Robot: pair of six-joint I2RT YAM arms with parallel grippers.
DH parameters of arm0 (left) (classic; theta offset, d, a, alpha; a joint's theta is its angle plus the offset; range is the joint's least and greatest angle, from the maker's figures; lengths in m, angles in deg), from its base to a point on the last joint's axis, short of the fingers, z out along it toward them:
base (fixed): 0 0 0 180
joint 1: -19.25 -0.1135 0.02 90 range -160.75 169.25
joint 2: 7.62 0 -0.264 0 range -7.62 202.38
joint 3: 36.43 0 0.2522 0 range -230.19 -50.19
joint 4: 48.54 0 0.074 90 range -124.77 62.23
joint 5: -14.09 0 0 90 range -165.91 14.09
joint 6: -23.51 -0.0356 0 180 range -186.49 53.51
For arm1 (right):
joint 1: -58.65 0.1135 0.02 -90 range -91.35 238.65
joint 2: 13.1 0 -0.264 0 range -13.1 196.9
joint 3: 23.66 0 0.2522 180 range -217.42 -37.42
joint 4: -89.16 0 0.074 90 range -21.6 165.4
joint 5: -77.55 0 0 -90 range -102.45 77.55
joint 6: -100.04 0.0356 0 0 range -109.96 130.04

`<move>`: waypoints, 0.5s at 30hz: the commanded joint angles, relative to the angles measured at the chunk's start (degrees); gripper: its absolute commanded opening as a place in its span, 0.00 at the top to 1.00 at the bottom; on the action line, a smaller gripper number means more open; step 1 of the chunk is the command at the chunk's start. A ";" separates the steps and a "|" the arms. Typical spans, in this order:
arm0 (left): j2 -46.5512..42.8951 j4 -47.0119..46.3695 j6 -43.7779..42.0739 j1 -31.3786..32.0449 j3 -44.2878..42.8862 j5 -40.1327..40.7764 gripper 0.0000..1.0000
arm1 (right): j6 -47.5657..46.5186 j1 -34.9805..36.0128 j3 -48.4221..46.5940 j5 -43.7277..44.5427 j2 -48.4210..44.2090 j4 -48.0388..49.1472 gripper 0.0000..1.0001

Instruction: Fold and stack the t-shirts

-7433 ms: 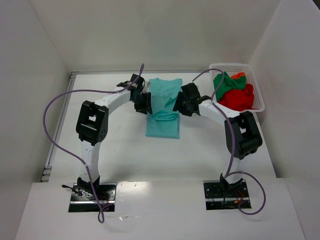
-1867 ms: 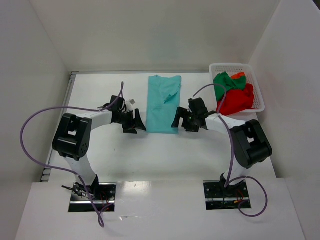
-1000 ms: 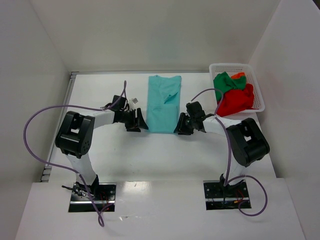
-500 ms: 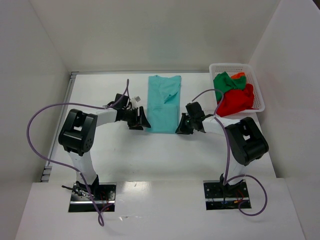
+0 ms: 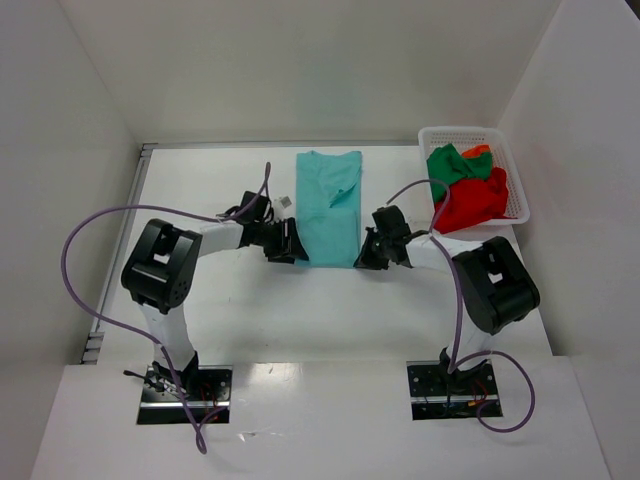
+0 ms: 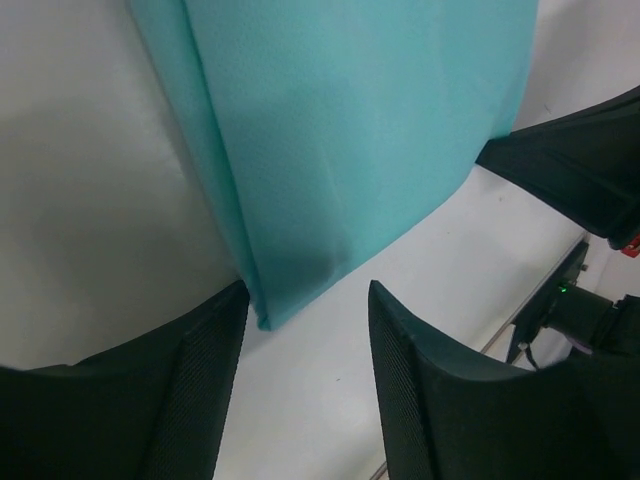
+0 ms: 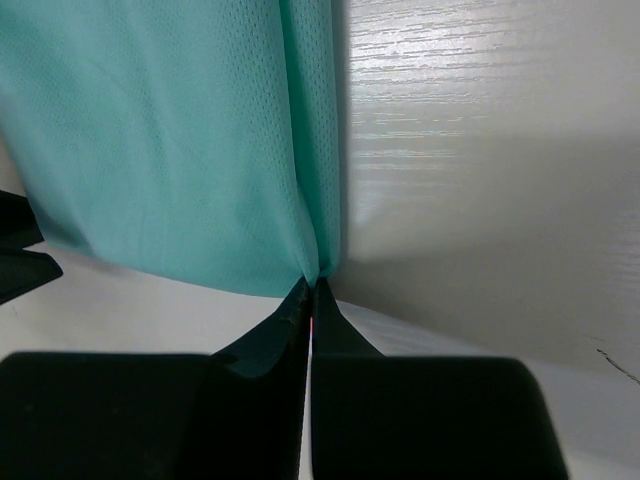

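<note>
Two near corners = best grab pts on teal t-shirt, flat on table, prob. soft, light, limp: right gripper pinched tight on its corner, left gripper spread astride other corner.

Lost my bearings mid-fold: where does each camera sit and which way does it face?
Top external: overhead, behind the robot, facing down on the white table; left arm, right arm, teal cloth t-shirt, white plastic lattice basket.
Left wrist: on the left arm, facing the teal cloth t-shirt's near corner inside the open left gripper.
Right wrist: on the right arm, facing the other near corner, pinched by the shut right gripper.
Shared: all show the teal cloth t-shirt.
</note>
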 commanded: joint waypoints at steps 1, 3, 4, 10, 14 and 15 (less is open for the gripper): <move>2.45 0.55 1.40 1.32 3.79 4.48 0.41 | 0.17 0.36 1.39 2.58 -1.79 -0.37 1.00; 2.45 0.54 2.11 1.32 4.50 5.53 0.45 | 0.17 0.36 1.92 2.58 -1.79 0.16 1.00; 2.45 0.54 2.72 1.32 4.50 6.57 0.47 | 0.17 0.36 1.92 2.58 -1.79 0.16 1.00; 2.98 1.07 4.83 1.32 4.50 8.52 0.76 | -0.44 0.36 1.92 2.05 -3.89 0.16 1.00; 2.98 1.07 4.84 1.85 5.21 9.05 0.93 | -0.44 0.89 3.14 2.05 -5.30 -0.37 1.00; 2.98 1.07 4.84 2.37 5.21 9.05 0.97 | -0.44 0.89 3.15 2.05 -5.30 -0.37 1.00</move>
